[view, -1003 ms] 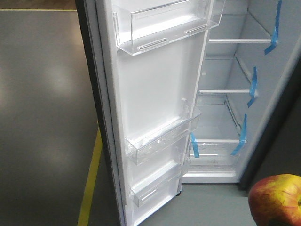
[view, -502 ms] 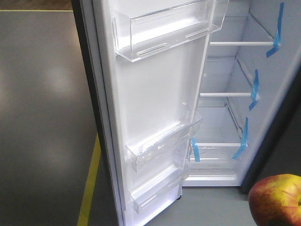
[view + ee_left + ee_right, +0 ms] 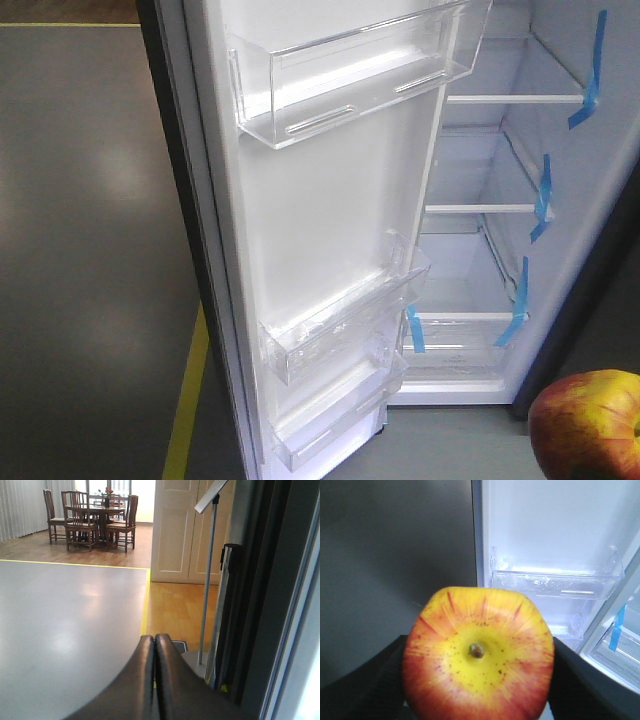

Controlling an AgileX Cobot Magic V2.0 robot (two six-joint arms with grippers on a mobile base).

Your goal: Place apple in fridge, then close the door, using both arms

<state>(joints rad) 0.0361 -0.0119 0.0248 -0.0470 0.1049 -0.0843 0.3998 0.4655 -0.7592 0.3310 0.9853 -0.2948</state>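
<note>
The fridge (image 3: 500,150) stands open ahead, white inside with shelves and blue tape strips. Its door (image 3: 330,200) is swung wide toward me, its clear bins facing me; it also shows in the right wrist view (image 3: 555,530). My right gripper (image 3: 477,680) is shut on the red and yellow apple (image 3: 477,652), stem toward the camera, black fingers (image 3: 580,680) on both sides. The apple also shows at the bottom right of the front view (image 3: 588,425), in front of the fridge opening. My left gripper (image 3: 154,642) is shut and empty, beside the door's dark outer edge (image 3: 260,605).
A yellow floor line (image 3: 188,400) runs left of the door over grey floor. In the left wrist view a metal stand (image 3: 206,590) is next to the door edge, with white cupboard doors (image 3: 180,530) and a dining table with chairs (image 3: 95,515) far behind.
The view has closed in on the fridge: the door and shelves have grown and shifted down in the front view. The apple stays at the same spot in the frame.
</note>
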